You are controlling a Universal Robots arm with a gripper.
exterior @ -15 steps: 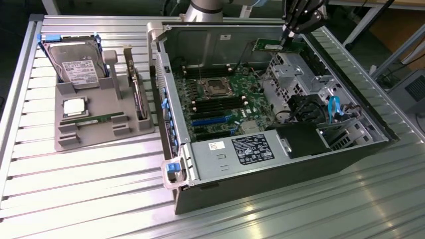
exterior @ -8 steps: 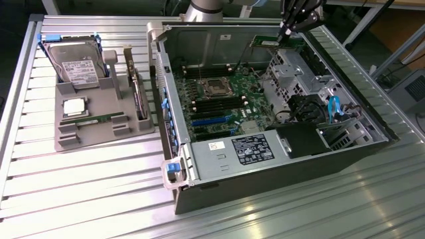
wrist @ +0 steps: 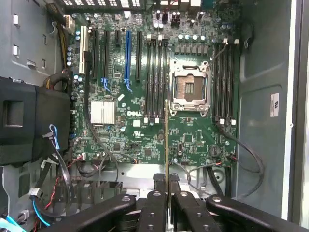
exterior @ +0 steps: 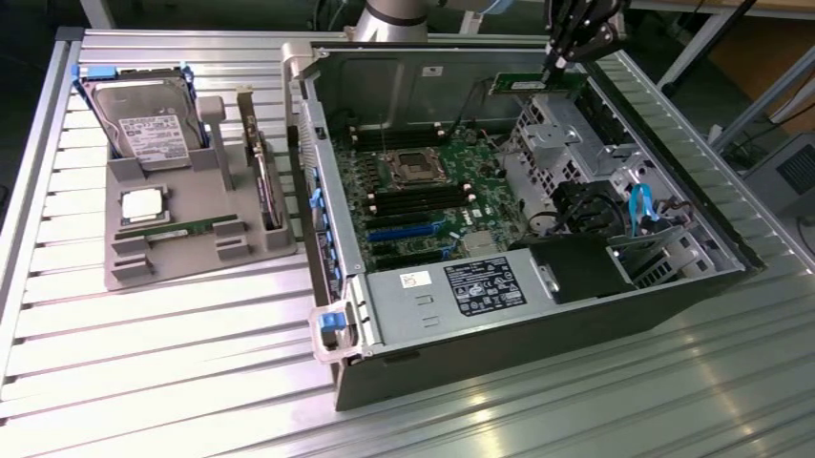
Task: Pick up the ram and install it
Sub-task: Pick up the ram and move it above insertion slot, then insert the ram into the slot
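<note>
My gripper (wrist: 167, 186) is clamped on the ram (wrist: 167, 135), which hangs edge-on from it above the motherboard (wrist: 140, 121) in the open case (exterior: 535, 334). I count two sticks: this one, and a second ram (exterior: 176, 230) lying on the grey tray (exterior: 191, 267).

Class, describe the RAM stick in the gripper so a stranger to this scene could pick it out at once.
Start at the open computer case on the slatted table. Above it hangs the gripper, shut on the ram, a narrow green board. Its twin lies flat in the grey tray on the exterior view's left; this one is in the air.
</note>
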